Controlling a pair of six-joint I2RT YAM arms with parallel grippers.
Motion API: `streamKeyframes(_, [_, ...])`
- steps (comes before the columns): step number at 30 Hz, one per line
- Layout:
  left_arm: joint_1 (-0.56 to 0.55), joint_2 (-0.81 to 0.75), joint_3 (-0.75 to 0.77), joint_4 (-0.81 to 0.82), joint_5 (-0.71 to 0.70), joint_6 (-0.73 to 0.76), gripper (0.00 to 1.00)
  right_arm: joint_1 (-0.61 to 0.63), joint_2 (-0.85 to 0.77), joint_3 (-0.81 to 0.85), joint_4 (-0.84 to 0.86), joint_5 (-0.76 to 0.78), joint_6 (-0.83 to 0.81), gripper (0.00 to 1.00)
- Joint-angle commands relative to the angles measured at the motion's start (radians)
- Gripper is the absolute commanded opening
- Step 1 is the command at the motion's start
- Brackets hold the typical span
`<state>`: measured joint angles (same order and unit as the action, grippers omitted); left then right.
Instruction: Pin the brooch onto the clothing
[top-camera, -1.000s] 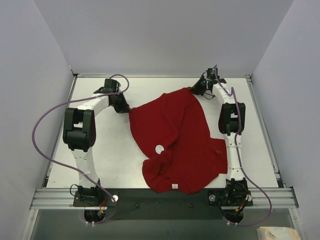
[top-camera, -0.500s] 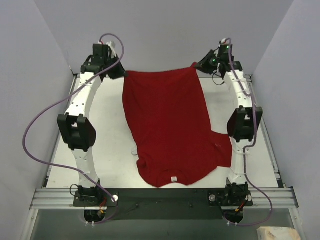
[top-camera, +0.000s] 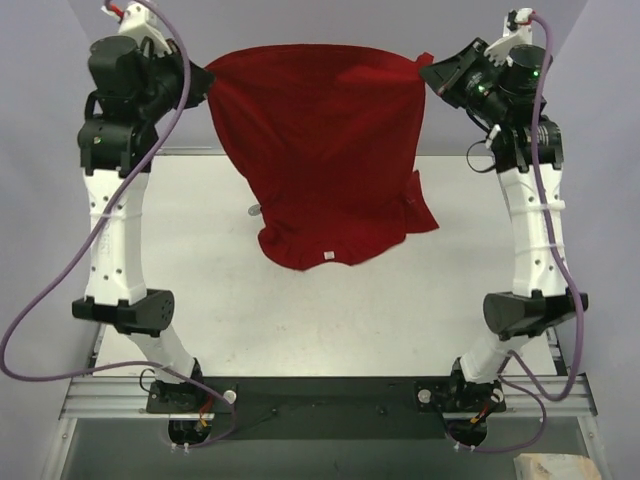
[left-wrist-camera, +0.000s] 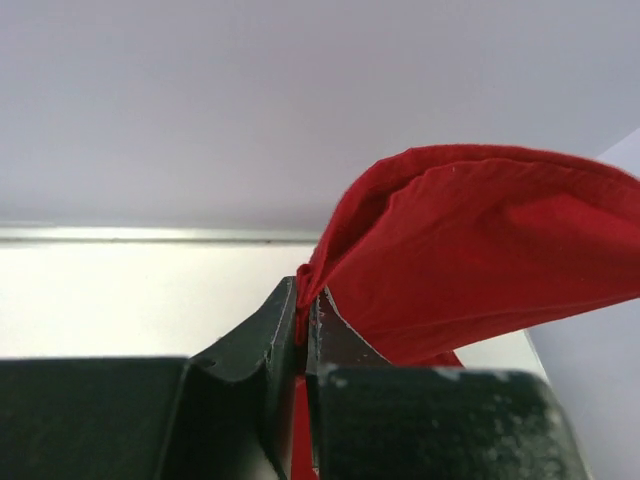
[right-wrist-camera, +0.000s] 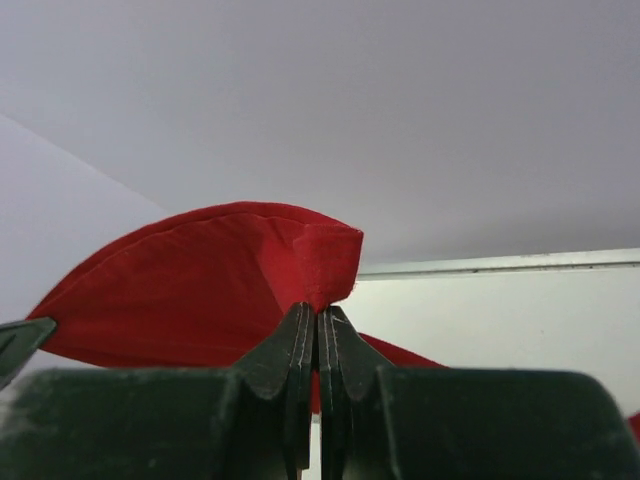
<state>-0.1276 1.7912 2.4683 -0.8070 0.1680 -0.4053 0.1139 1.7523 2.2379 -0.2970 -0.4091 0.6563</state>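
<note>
Both arms have just hoisted the red T-shirt (top-camera: 320, 140) off the table (top-camera: 300, 320) to hang at twelve o'clock, left gripper (top-camera: 203, 87) at ten and right gripper (top-camera: 430, 72) at two each clamped on a hem corner, probably flattening it for pinning.

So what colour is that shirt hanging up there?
The T-shirt is plain red, with a tiny white label at its collar. The top view shows it best.

The white table (top-camera: 330, 320) carries a metal rail (top-camera: 100, 398) along its near edge, with both arm bases (top-camera: 178, 390) bolted there. A small pale object (top-camera: 254, 210), too small to identify, is attached at the left edge of the hanging T-shirt (top-camera: 320, 130).
</note>
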Motion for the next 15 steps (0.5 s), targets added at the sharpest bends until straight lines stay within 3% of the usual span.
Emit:
streamKeyframes(1, [0.006,-0.183,-0.011,0.112,-0.027,0.029,0.00,0.046,-0.184,-0.120,0.070,0.027,-0.061,0.00])
streamKeyframes(8, [0.005,-0.517,-0.259,0.215,-0.045,0.094,0.00,0.138,-0.566,-0.423,0.196,0.113,-0.201,0.00])
streamKeyframes(15, [0.005,-0.710,-0.359,0.167,-0.019,0.132,0.00,0.159,-0.801,-0.552,0.234,0.093,-0.215,0.00])
